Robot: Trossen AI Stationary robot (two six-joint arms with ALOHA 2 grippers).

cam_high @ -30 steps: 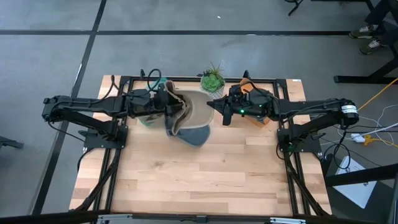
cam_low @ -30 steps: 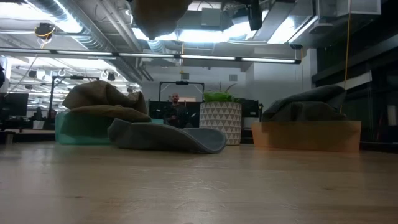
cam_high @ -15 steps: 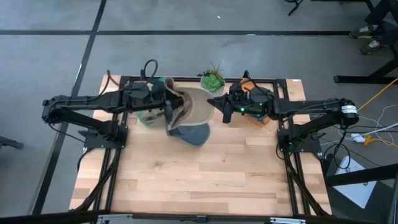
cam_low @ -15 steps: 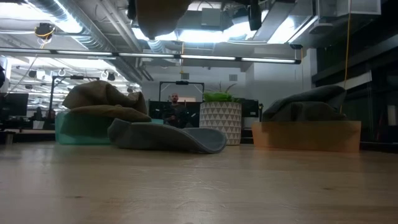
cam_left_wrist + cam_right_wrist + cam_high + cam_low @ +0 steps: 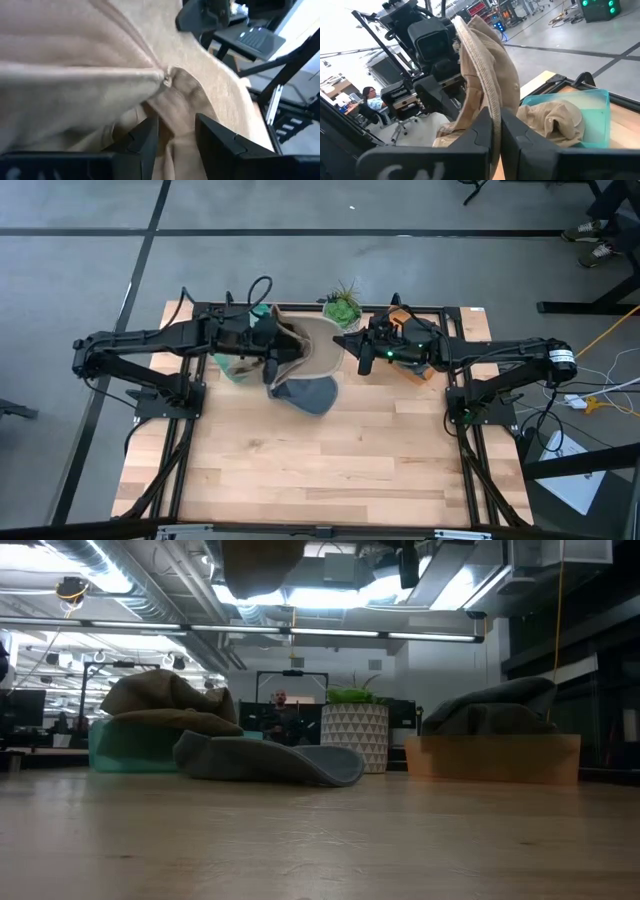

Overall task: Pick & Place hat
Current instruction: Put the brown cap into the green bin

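A tan hat (image 5: 312,348) hangs in the air between my two grippers, above the far middle of the table; the low view shows only its underside (image 5: 262,562). My left gripper (image 5: 270,346) is part open at its left side and my right gripper (image 5: 352,348) is shut on its right edge. A grey-blue hat (image 5: 306,393) lies flat on the table below it, seen in the low view as a grey hat (image 5: 270,760). My left gripper's two fingers stand apart at the hat's left side, pinching nothing, coming level from the table's left. The hat is lifted clear. My right gripper pinches the hat's thin ribbed edge (image 5: 490,102) between its fingers (image 5: 481,131), level from the table's right. The hat stands up from the fingers, clear of the table.
A teal bin (image 5: 228,367) holding a brown hat (image 5: 165,695) stands at the far left. An orange bin (image 5: 490,758) with a dark hat (image 5: 495,702) is at the far right, and a potted plant (image 5: 342,308) stands between them. The near half of the table (image 5: 320,470) is bare wood.
My right gripper has carried the tan hat a little toward the table's far edge, still shut on it. More of the grey-blue hat shows below it now; that hat has stayed where it was.
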